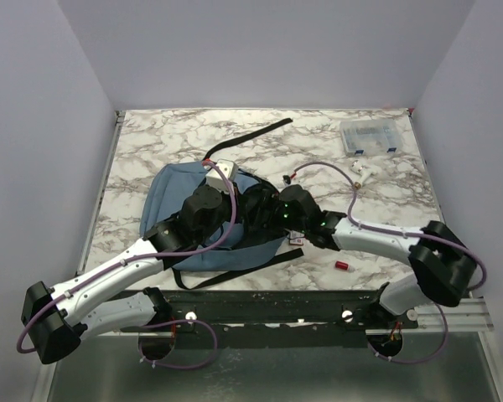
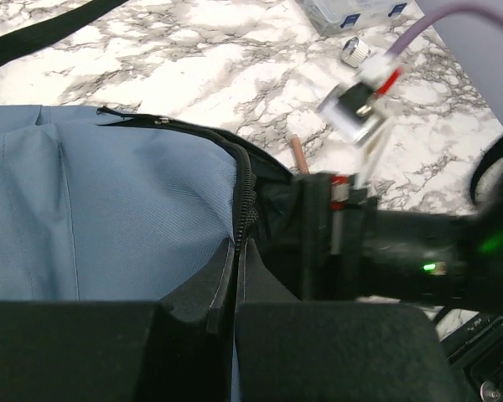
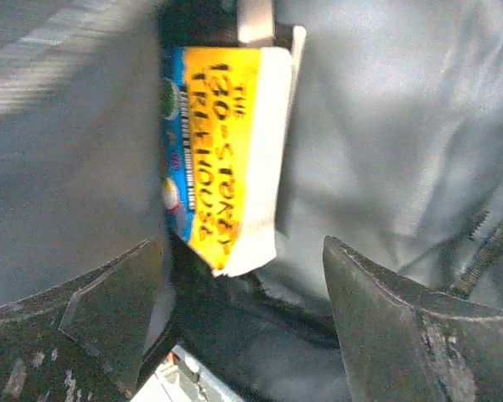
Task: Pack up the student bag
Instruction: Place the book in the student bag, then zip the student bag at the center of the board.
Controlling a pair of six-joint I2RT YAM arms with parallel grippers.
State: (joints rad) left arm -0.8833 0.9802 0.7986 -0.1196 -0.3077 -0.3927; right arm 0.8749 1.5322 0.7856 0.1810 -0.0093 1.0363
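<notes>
- Two pincers at student bag (image 1: 166, 205), which lies mid-front on marble table (image 1: 193, 138).
- L pincer (image 2: 235, 306): clamped tight on bag's zip edge (image 2: 245, 197).
- R pincer (image 3: 243, 247): jaws wide, gripping nothing; yellow book (image 3: 222, 151) just past tips, inside bag.

Workspace inventory, as I count it from my remote station: one student bag (image 1: 169, 205); one yellow book (image 3: 222, 159); one clear plastic box (image 1: 370, 136); one small red cylinder (image 1: 343, 265); one small white item (image 1: 360, 168); two grippers, namely left gripper (image 2: 235, 314) and right gripper (image 3: 243, 276).
</notes>
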